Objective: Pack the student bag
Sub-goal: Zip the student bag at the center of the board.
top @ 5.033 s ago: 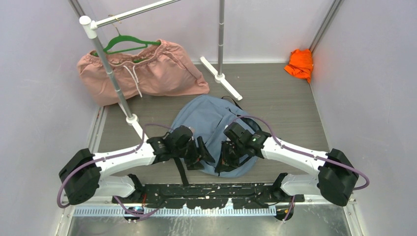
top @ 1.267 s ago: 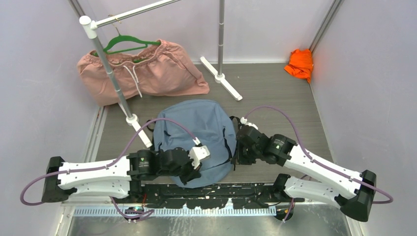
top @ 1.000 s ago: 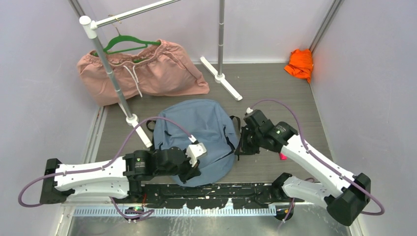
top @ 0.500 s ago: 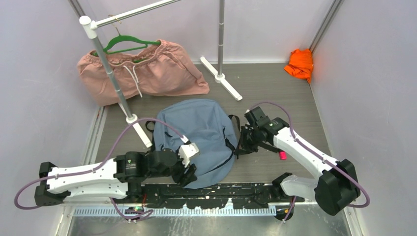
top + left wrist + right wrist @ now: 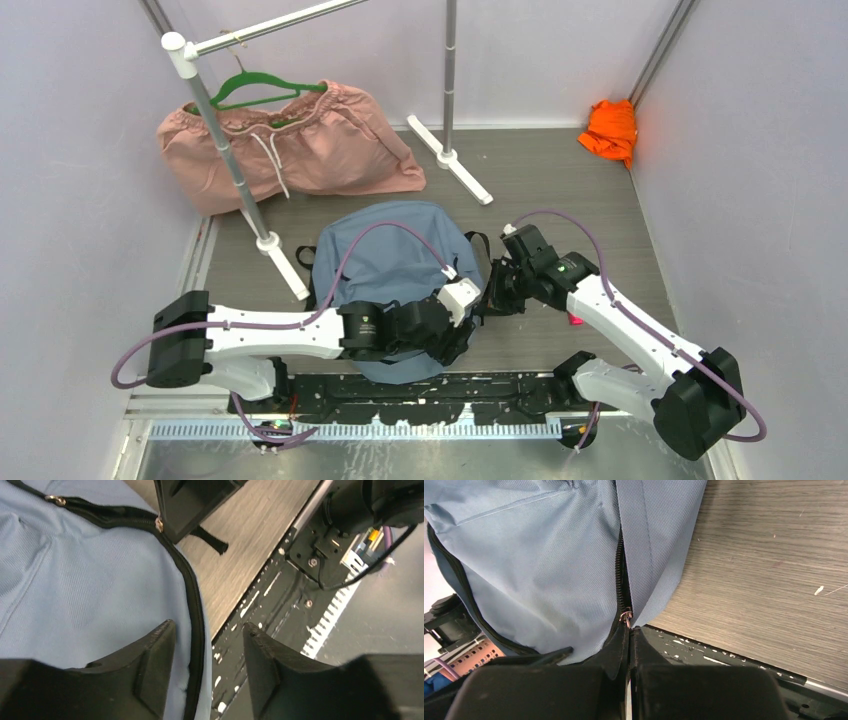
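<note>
The student bag is a dusty-blue backpack lying flat on the floor between my arms. My right gripper is at its right edge. In the right wrist view the gripper is shut on the metal zipper pull of the black zipper, with blue fabric on both sides. My left gripper is at the bag's near right corner. In the left wrist view it is open and straddles the bag's zipper edge without gripping it. The right gripper's fingers show there too.
A pink drawstring garment on a green hanger lies at the back left by a rack pole. The rack's white foot is behind the bag. An orange cloth sits in the far right corner. A black base plate runs along the near edge.
My left arm has swung right along the bag's near edge to its right corner. The right gripper has stayed at the bag's right edge.
</note>
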